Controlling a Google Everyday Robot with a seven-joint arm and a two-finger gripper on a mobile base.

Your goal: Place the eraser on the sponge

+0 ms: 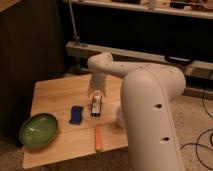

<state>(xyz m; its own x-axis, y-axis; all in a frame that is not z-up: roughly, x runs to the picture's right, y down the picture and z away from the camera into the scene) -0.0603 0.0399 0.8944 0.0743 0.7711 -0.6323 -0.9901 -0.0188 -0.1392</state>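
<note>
Dim room, dark panel [30, 45] at left, pale horizontal rail [140, 54] running behind. Speckled floor to the right, with dark cables [202, 145] trailing across it.

Wooden table [50, 95], light grain, stands in front of the panel. Left to right on it:
- green plate [39, 130], round, at the near-left corner
- sponge [76, 114], blue, flat, near mid-table, well apart from the plate
- eraser [95, 107], lying flat just beside the sponge on its right, not touching it, long axis running away from the camera
- orange stick [98, 138] near the front edge, nearer the camera than the eraser

Arm [150, 115]: bulky white link fills the right foreground; it rises to a joint [102, 62] over the table's far side, then drops straight down. Gripper [97, 96] points downward, directly over the eraser's far end, how close to it unclear. Contact unclear; the gripper is partly open, the eraser not clamped.
</note>
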